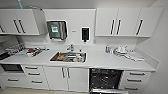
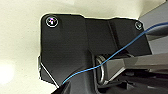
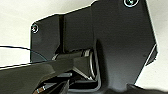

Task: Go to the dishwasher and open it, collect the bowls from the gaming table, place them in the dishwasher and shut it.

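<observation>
The dishwasher (image 1: pixel 105 78) stands open under the white counter, right of the sink cabinet. Its dark inside with racks shows, and its steel door (image 1: pixel 108 91) is folded down at the lower edge of the head view. The bowls and the gaming table are out of view. In both wrist views I see my own dark plate and bar against a pale surface, with a thin blue cable (image 2: pixel 120 51) across the left one.
The white counter (image 1: pixel 100 60) holds a steel sink (image 1: pixel 68 57) with dishes in it, a cluttered drying area (image 1: pixel 31 51) at the left and crockery (image 1: pixel 121 50) at the right. White drawers (image 1: pixel 136 80) stand right of the dishwasher. A side wall (image 1: pixel 160 62) closes the right.
</observation>
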You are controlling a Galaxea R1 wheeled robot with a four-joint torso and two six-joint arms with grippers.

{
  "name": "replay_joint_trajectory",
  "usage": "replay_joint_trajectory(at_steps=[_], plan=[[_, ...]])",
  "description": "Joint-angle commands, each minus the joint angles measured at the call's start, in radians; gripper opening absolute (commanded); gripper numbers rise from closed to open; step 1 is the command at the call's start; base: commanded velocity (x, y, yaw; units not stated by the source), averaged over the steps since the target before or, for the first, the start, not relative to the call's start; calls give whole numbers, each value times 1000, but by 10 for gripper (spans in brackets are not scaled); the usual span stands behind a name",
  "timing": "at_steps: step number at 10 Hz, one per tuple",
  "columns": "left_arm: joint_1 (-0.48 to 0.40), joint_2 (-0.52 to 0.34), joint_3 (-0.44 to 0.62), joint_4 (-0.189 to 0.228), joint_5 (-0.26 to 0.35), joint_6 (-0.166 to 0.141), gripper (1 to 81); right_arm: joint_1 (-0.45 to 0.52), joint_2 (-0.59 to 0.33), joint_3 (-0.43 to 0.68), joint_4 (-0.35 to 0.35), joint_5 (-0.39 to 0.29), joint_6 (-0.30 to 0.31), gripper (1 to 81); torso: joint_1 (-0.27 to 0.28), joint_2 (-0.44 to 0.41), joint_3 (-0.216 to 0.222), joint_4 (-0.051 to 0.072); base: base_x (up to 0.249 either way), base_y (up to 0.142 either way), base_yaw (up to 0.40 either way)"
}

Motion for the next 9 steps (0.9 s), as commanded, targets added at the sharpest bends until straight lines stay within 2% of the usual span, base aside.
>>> replay_joint_trajectory(at_steps=[1, 5, 7, 9], plan=[[-31, -11, 4, 67, 71, -52, 811, 43, 6, 4, 2, -58, 1, 811, 0, 0, 0, 0, 0, 0, 359], [-31, -14, 4, 67, 71, -52, 811, 48, 0, 4, -3, -70, -5, 811, 0, 0, 0, 0, 0, 0, 359], [-33, -19, 4, 67, 74, -52, 811, 42, -24, 33, 8, -33, -5, 811, 0, 0, 0, 0, 0, 0, 359], [-31, -32, 16, 67, 74, -52, 811, 29, -93, 151, 13, -18, -4, 811, 0, 0, 0, 0, 0, 0, 359]])
